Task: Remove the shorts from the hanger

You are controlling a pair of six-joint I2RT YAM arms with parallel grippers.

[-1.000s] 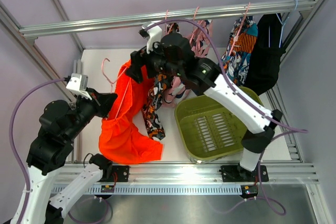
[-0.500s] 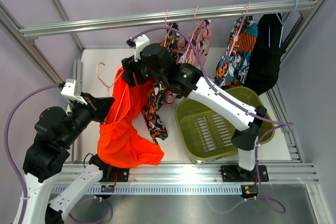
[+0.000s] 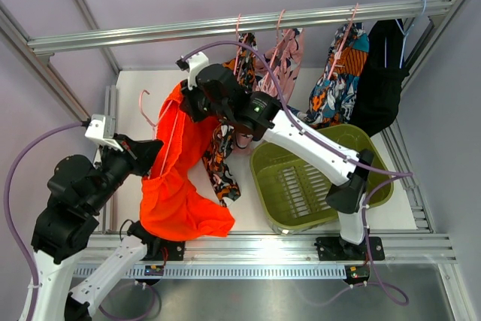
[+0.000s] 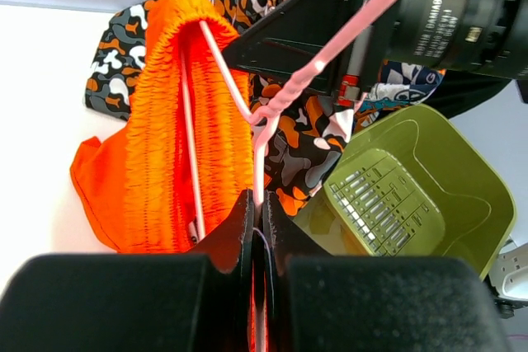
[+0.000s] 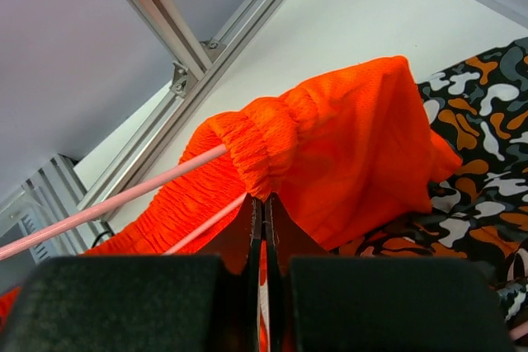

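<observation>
The bright orange-red shorts [image 3: 180, 178] hang on the pale-pink hanger [image 3: 145, 104] at the left of the table, waistband up and legs trailing toward the near edge. My left gripper [image 3: 152, 152] is shut on the hanger's thin rod [image 4: 261, 146], just beside the gathered waistband [image 4: 165, 138]. At the top corner of the shorts, my right gripper [image 3: 185, 100] is shut on a fold of the waistband [image 5: 264, 146]. The hanger's arm [image 5: 124, 195] passes through the waistband beside the right gripper [image 5: 264, 204].
A black-orange-white patterned garment [image 3: 222, 159] lies right of the shorts. A green tub [image 3: 316, 178] stands at the right. More garments [image 3: 346, 65] hang from the metal rail [image 3: 150, 31] at the back. A frame rail [image 5: 165, 14] runs to the left of the shorts.
My right gripper moved left to the top of the shorts and closed on the waistband. The left arm shifted slightly left with the hanger; the shorts hang longer.
</observation>
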